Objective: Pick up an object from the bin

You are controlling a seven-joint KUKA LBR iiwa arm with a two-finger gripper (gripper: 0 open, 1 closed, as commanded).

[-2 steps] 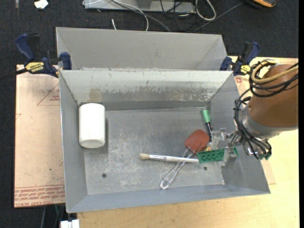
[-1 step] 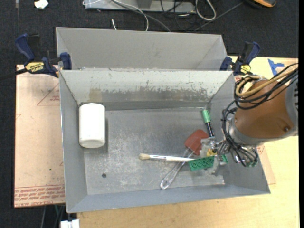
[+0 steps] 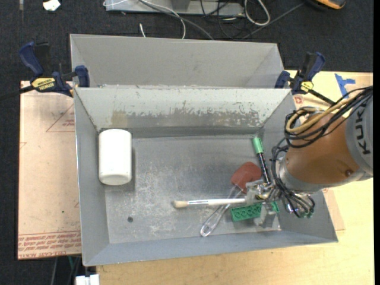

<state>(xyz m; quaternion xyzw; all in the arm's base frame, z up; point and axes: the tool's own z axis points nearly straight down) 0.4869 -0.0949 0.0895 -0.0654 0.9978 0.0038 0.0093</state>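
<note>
My gripper (image 3: 263, 202) is low in the bin's front right corner, right over a small cluster of things. A flat green toothed block (image 3: 244, 212) lies just left of its tip. A long white stick with a tan tip (image 3: 205, 203) runs leftward from under it. A reddish-brown rounded piece (image 3: 244, 174) sits just behind, and a green-capped pen (image 3: 259, 154) leans against the right wall. A clear loop-shaped piece (image 3: 212, 223) lies in front of the stick. The jaws are hidden among these things.
A white cylinder (image 3: 115, 157) lies on its side at the bin's left wall, far from the gripper. The arm with its orange cover and cables hangs over the right wall.
</note>
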